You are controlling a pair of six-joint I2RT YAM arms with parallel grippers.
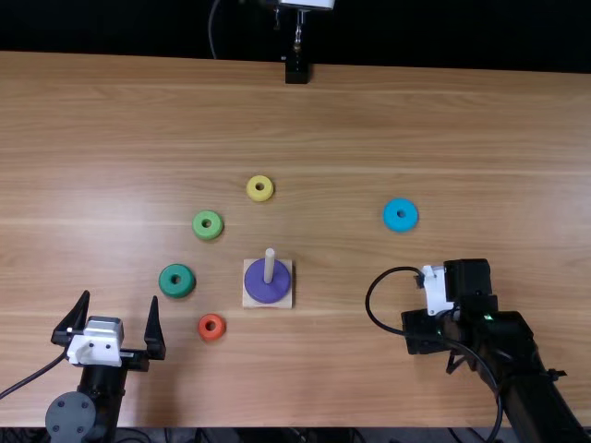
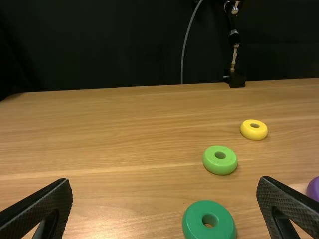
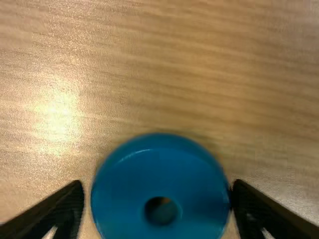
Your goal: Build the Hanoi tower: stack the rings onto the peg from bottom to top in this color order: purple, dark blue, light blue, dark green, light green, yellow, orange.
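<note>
Fronting a black backdrop, the wooden table (patchily shiny) bears rings.

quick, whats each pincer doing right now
Left pincer: open, empty.
Right pincer: open around the blue ring, slight gap at one side.

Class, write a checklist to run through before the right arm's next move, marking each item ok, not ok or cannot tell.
1. Purple ring around the peg: ok.
2. Peg upright: ok.
3. Blue ring between the right gripper's fingers: ok.
4. Not the light blue ring there: ok, that lies apart.
5. Fingers closed on the ring: not ok, a gap shows at one side.
</note>
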